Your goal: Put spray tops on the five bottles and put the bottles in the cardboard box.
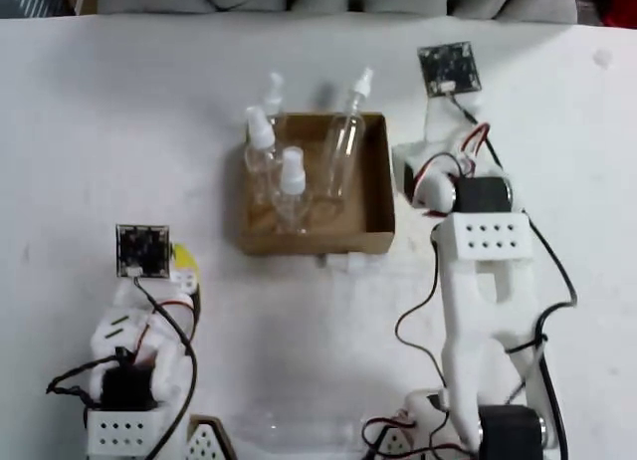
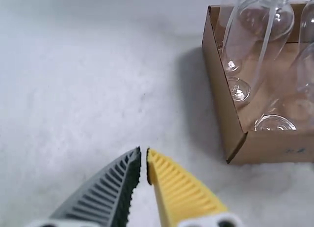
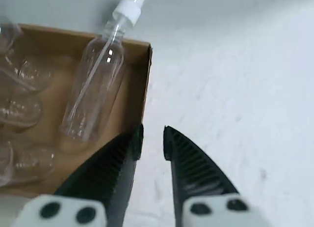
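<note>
The white table [image 1: 100, 131] carries the cardboard box [image 1: 378, 196] at its centre. In the box I count four clear bottles, each wearing a spray top. The tallest bottle [image 1: 346, 146] leans toward one o'clock, and three shorter ones crowd the nine o'clock side. These look like thin, empty plastic, so probably light, slick and easily toppled. A grip around the mid-body or just under the collar seems safest. The left gripper [image 2: 143, 158] sits at eight o'clock of the box, its jaws nearly touching and empty. The right gripper [image 3: 153, 136] hangs at three o'clock just beside the box wall, its jaws a slit apart and empty.
</note>
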